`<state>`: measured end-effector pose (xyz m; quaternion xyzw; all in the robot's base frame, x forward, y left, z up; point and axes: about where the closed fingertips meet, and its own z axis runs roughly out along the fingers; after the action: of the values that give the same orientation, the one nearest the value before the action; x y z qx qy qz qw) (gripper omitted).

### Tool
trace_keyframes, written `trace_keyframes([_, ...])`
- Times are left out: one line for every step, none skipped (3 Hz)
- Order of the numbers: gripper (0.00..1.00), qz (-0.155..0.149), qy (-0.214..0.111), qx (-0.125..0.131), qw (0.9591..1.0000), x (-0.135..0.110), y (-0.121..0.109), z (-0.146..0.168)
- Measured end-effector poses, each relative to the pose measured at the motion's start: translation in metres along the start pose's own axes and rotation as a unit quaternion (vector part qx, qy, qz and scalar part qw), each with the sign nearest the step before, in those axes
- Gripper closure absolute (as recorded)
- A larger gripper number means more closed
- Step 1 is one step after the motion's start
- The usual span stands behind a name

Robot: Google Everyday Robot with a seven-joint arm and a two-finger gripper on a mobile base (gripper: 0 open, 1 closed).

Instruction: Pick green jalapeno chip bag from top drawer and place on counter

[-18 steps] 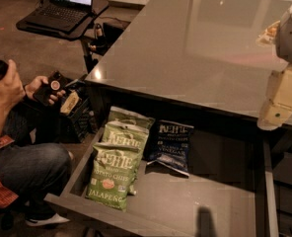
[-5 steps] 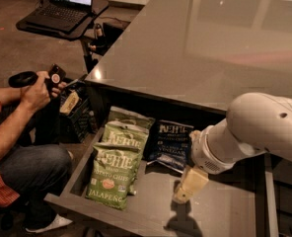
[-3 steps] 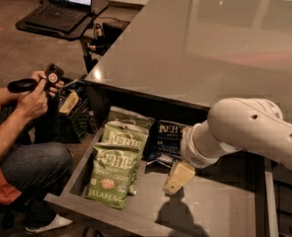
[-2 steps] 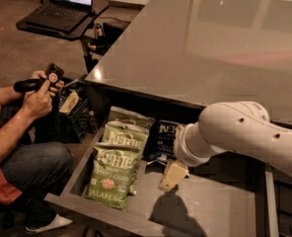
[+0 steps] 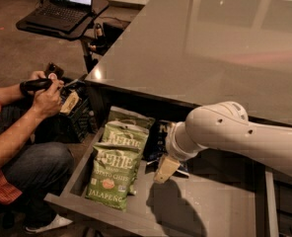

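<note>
One sec of change: end effector (image 5: 165,168) slid toward 9 o'clock over the top drawer (image 5: 225,209) | now near 3 o'clock of green jalapeno chip bag (image 5: 112,177), apart | grip width: can't tell | bag lies in drawer, grab looks next imo

The counter (image 5: 195,48) is glossy and mirror-smooth, the top drawer (image 5: 230,204) has a matt grey floor, the green jalapeno chip bag (image 5: 111,177) is crinkled with a dull sheen, and the gripper (image 5: 165,168) (over the drawer floor, near that bag) looks like matt tan plastic.
</note>
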<state>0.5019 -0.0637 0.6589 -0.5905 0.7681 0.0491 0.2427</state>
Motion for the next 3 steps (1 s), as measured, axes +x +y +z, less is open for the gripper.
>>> trace_keyframes([0.00,-0.013,0.007,0.003,0.9999,0.001,-0.013,0.022])
trace_keyframes([0.00,-0.024,0.016,0.007,0.9996,0.003,-0.026,0.041])
trace_keyframes([0.00,-0.030,0.024,0.007,0.9992,0.006,-0.035,0.058])
